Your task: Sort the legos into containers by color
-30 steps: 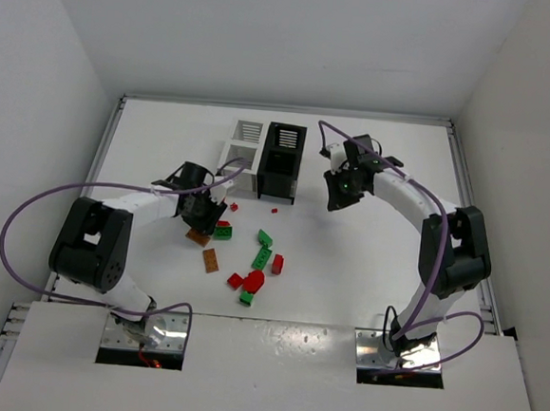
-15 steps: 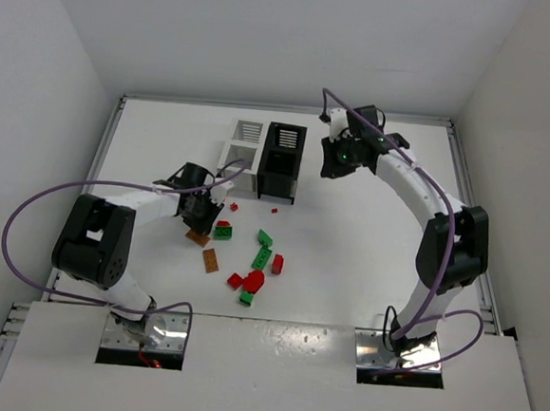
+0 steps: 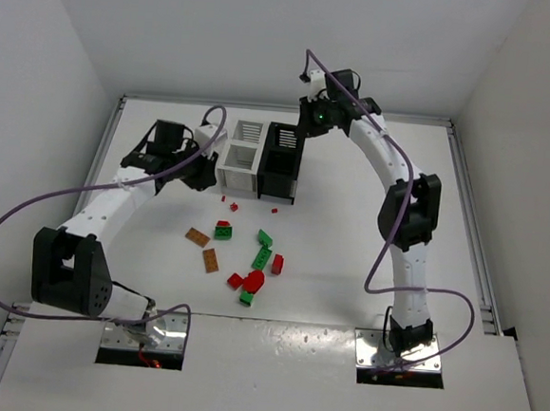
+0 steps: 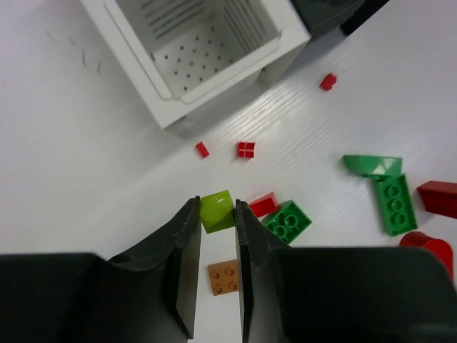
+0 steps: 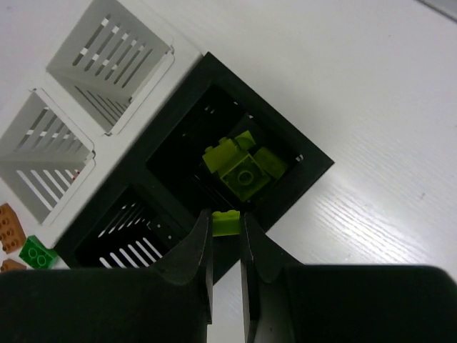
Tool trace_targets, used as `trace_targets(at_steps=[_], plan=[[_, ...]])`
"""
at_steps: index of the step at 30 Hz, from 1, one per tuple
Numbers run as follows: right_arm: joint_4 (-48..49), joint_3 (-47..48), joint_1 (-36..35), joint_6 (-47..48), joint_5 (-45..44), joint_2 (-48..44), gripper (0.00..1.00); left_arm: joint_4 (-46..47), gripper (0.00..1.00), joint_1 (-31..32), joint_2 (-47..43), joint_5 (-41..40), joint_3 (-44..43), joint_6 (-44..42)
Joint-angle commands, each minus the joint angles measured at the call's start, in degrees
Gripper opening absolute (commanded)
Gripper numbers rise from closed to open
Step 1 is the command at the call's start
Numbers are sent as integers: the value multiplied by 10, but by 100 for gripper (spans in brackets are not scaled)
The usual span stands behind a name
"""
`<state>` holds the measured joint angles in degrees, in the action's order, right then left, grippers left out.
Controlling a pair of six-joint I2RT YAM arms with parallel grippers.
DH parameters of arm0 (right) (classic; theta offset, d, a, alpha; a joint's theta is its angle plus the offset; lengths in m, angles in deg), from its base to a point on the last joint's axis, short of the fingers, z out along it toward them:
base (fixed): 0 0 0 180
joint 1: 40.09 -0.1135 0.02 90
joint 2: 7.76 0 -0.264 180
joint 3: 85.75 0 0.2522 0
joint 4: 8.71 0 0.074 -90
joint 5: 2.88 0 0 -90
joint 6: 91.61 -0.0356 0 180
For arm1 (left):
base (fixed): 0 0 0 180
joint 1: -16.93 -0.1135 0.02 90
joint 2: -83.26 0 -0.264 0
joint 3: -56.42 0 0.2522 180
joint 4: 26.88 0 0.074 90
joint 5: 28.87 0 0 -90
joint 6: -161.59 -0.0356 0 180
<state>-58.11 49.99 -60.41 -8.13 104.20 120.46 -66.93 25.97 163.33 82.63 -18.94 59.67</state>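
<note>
Legos (image 3: 262, 257) lie scattered on the desk (image 3: 368, 232) on the near side of the black bin (image 3: 282, 158). The right hand (image 5: 226, 236) hangs over that bin's edge, clenched on a yellow-green brick (image 5: 226, 224). More yellow-green bricks (image 5: 243, 170) sit in one of its compartments. The left hand (image 4: 216, 221) is to the left of the black bin, near the white bins (image 4: 164, 100). It grasps a yellow-green square brick (image 4: 216, 211), held up off the desk.

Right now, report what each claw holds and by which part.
Left claw pinches a small yellow-green plastic brick by its opposite sides; right claw pinches a second yellow-green plastic brick likewise.
</note>
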Motion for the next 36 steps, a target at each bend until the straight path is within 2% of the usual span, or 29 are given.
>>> trace_targets(at_steps=[1,6,10,11,13,14,21,24,27,31,36], plan=[[-10,46,-11,-16,13,22,0,-27,22,-10,-13,43,-31,15],[-10,51,-23,-16,1,41,2,-27,22,-10,-13,72,-73,36],[-10,63,-28,-16,-10,52,19,-21,22,-10,-13,93,-102,66],[-5,63,-28,-16,-10,52,29,-13,22,-10,-7,100,-102,71],[-5,70,-28,-16,-10,52,40,10,22,-10,-2,105,-114,89],[-5,70,-28,-16,-10,52,43,22,22,-10,5,105,-114,96],[-5,14,-20,-21,-28,-55,46,125,22,38,114,87,-189,177],[1,-65,-9,12,-60,-139,46,149,22,62,158,70,-221,194],[17,-219,-3,42,-61,-227,46,157,22,86,223,49,-292,200],[23,-348,8,60,-56,-305,46,168,22,101,294,35,-346,205],[23,-473,13,89,4,-353,46,168,22,120,360,14,-406,205]])
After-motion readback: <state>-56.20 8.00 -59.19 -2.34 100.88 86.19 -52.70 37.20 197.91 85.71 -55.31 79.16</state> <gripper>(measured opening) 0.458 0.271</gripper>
